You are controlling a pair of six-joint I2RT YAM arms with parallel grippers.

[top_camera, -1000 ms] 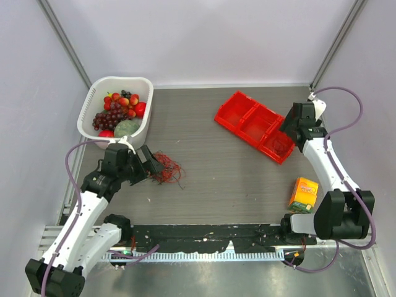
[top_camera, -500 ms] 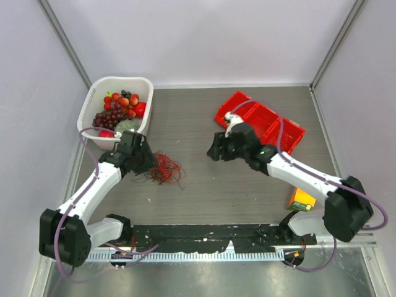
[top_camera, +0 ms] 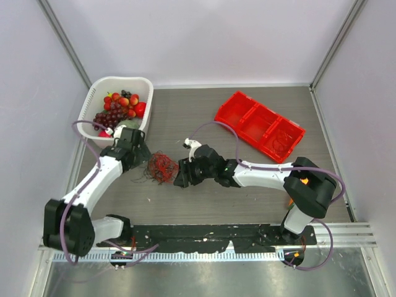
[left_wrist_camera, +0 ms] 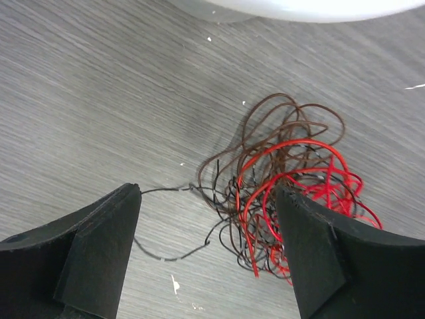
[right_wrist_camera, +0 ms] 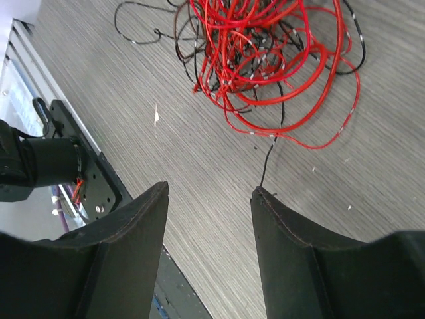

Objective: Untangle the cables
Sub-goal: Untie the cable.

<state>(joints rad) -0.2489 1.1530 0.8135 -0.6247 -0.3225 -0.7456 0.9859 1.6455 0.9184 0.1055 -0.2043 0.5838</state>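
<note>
The step in hand looks like the approach for a first two-handed pull: nothing has been teased apart yet, and the cables [top_camera: 162, 167] lie as one loose tangle on the tabletop [top_camera: 250, 202], near the white basket [top_camera: 146, 83] and just off its near right corner. The left fingers [top_camera: 142, 161] sit between the basket and the tangle, spread wide and holding nothing. In the left wrist view the brown loops lie in the gap between them, and some red wire reaches the edge of one finger. The right fingers [top_camera: 184, 174] are on the side of the tangle away from the basket, moderately open and also empty, with a single dark strand end trailing close to one tip. The next move probably calls for each side to come down and close on a different strand, brown on the basket side and the stray dark end or an outer red loop on the other, then draw apart gently so the knot loosens instead of tightening. By count there is one tangle in two colours, red and dark brown-black, though the separate wires cannot be counted. There is also one basket of fruit and one red tray [top_camera: 260, 127], well apart from the basket, that appears to have three compartments.
</note>
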